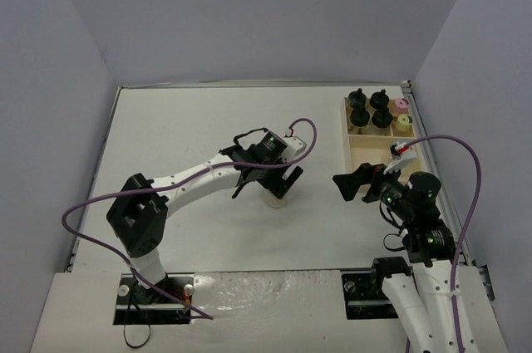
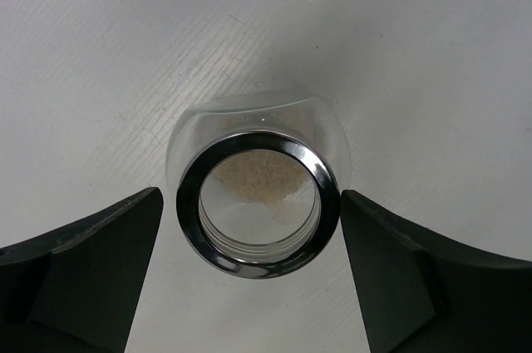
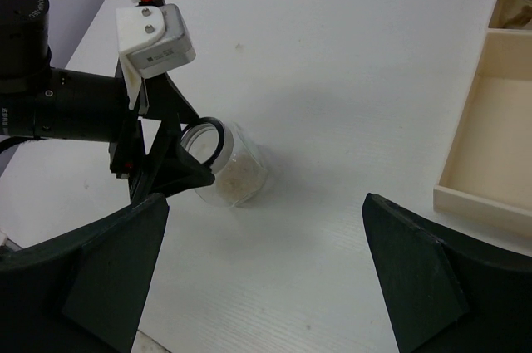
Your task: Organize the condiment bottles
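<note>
A wide clear jar with a silver rim and tan powder stands on the white table, its mouth facing up into the left wrist view. My left gripper is open around it, with a black finger on each side of the rim and a thin gap at both. From above, the jar sits under the left gripper at mid-table. The right wrist view shows the same jar. My right gripper hangs wide open and empty to the jar's right, also seen as the right gripper. Several capped bottles fill the tray's far end.
The pale wooden tray lies along the table's right edge, its near compartments bare, and its corner shows in the right wrist view. Among its bottles are a pink cap and a yellow cap. Purple cables loop over both arms.
</note>
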Available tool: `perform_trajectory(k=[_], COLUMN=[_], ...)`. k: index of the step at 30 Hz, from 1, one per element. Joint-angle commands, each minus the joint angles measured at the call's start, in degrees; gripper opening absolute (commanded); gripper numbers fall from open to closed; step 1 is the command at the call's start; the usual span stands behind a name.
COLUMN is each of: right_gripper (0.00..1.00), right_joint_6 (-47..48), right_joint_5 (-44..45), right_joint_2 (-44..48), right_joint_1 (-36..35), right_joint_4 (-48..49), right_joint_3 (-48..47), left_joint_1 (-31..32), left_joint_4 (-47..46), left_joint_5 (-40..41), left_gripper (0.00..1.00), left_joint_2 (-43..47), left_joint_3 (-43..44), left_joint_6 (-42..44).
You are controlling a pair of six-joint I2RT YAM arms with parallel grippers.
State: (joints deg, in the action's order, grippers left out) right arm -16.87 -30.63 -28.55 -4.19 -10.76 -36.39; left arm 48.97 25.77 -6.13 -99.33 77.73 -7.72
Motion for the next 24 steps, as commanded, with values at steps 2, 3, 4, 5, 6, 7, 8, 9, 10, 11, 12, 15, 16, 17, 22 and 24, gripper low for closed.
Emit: perform_trajectory(k=[2,3,4,5,6,7,8,9,10,11,12,15,16,17,22,24], right_gripper=[1.00,1.00,1.00,1.00,1.00,1.00,1.00,1.00,1.00,1.00,1.00,1.00,1.00,1.00,1.00,1.00], right_joint_6=[2.12,2.38,2.68,3.00,3.29,3.57,3.92,4.46,5.26,6.75,7.50,9.59,10.16,10.47,12.06,13.10], right_joint_5=[1.10,1.16,1.25,1.42,1.89,2.40,2.81,3.13,3.23,3.35,3.09,2.65,2.76,3.45,11.04,14.36], right_joint_2=[-1.88,-2.25,-2.58,-2.86,-3.30,-3.79,-4.37,-5.55,-6.56,-8.52,-10.02,-14.49,-16.18,-18.02,-27.06,-31.11], right_joint_1=[-0.30,-0.30,-0.30,-0.30,-0.30,-0.30,-0.30,-0.30,-0.30,-0.30,-0.36,-1.32,-1.93,-3.15,-12.13,-18.68], right_joint_4=[1.34,1.13,0.93,0.77,0.61,0.41,0.09,-0.17,-0.45,-0.85,-0.96,-1.05,-0.94,-0.68,1.21,1.74], right_joint_3=[-3.18,-3.50,-3.84,-4.23,-4.65,-5.22,-6.32,-7.13,-8.21,-10.04,-11.11,-13.87,-14.88,-15.79,-19.27,-20.31], left_joint_1=[-0.01,0.04,0.05,0.00,-0.01,-0.02,-0.04,-0.21,-0.44,-1.17,-2.14,-6.11,-7.58,-9.73,-22.49,-27.14], left_joint_4=[-2.91,-2.81,-2.63,-2.36,-2.00,-1.71,-1.79,-1.88,-2.08,-2.40,-2.45,-1.81,-1.20,-0.13,4.88,6.12], left_joint_5=[1.12,1.12,1.12,1.12,1.25,1.40,1.57,2.43,3.18,3.60,3.82,5.76,6.94,8.15,11.21,11.65], left_gripper=[0.96,0.97,0.97,0.97,0.97,0.97,0.97,0.97,0.97,0.97,0.97,0.97,0.97,0.97,0.97,0.97], left_joint_2=[4.80,5.37,5.94,6.49,7.82,9.23,10.23,11.30,12.69,15.20,16.87,23.23,25.21,27.13,36.20,39.21], left_joint_3=[2.17,2.33,2.53,2.81,3.08,3.31,3.38,3.28,3.06,2.46,1.98,-0.43,-1.23,-2.05,-7.69,-10.11], left_joint_6=[0.51,0.57,0.55,0.44,0.20,-0.19,-1.05,-1.67,-2.48,-3.98,-4.89,-7.47,-8.82,-9.89,-12.61,-12.67])
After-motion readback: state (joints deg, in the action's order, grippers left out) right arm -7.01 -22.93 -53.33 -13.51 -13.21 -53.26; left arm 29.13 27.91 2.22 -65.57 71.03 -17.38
